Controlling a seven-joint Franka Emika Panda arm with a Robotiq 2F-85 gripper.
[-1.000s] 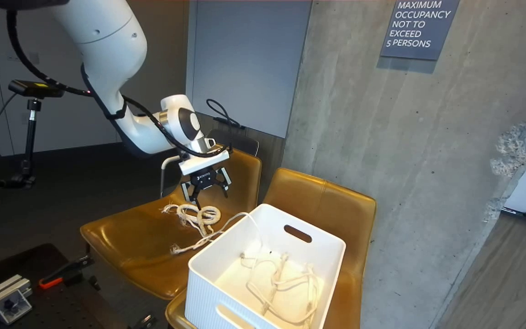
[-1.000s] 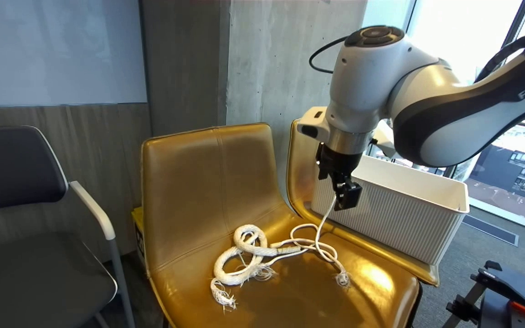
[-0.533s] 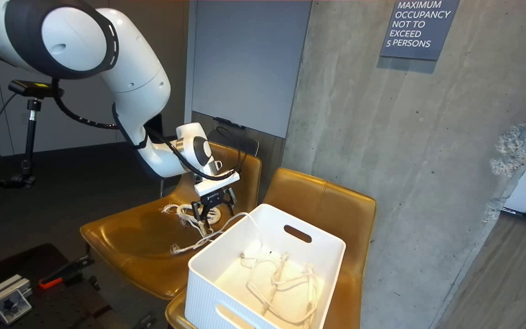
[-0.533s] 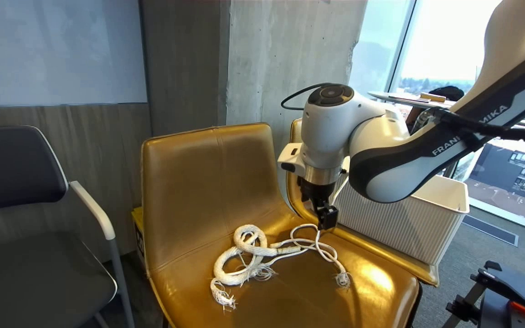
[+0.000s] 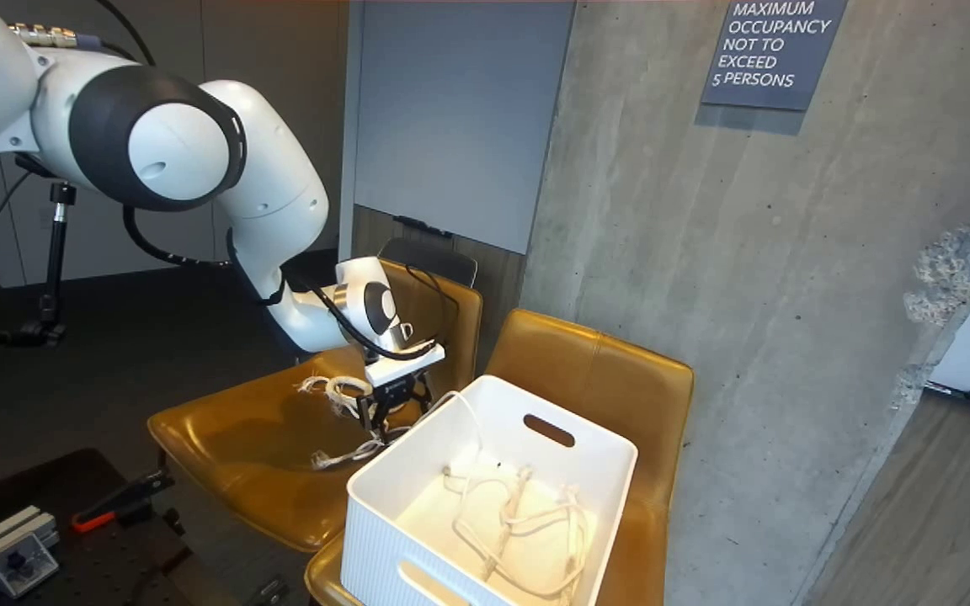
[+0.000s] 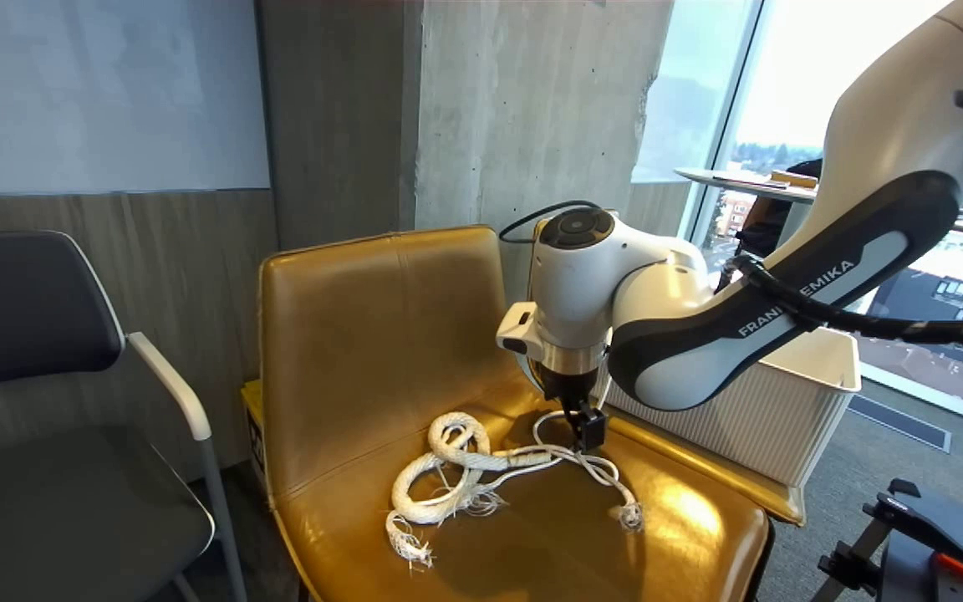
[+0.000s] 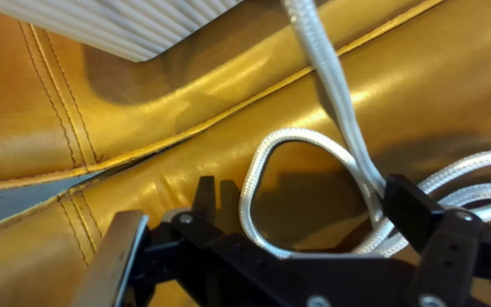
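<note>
My gripper stands open low over a tan leather chair seat, its fingers wide apart. Between the fingers lies a loop of thin white cord; the right finger overlaps the cord crossing, and I cannot tell whether it touches. In an exterior view the gripper is just above the cord, beside a thicker coiled white rope with frayed ends. One cord strand climbs over the rim of a white ribbed bin, seen also in the wrist view. More pale rope lies inside the bin.
The bin stands on a second tan chair, right against the rope's chair. A grey chair with a white armrest is off to one side. A dark table with an orange-and-black tool and a camera stand are nearby.
The gripper has come down from above the seat to the cord beside the bin, its jaws open throughout. The thick rope and the bin have stayed put.
</note>
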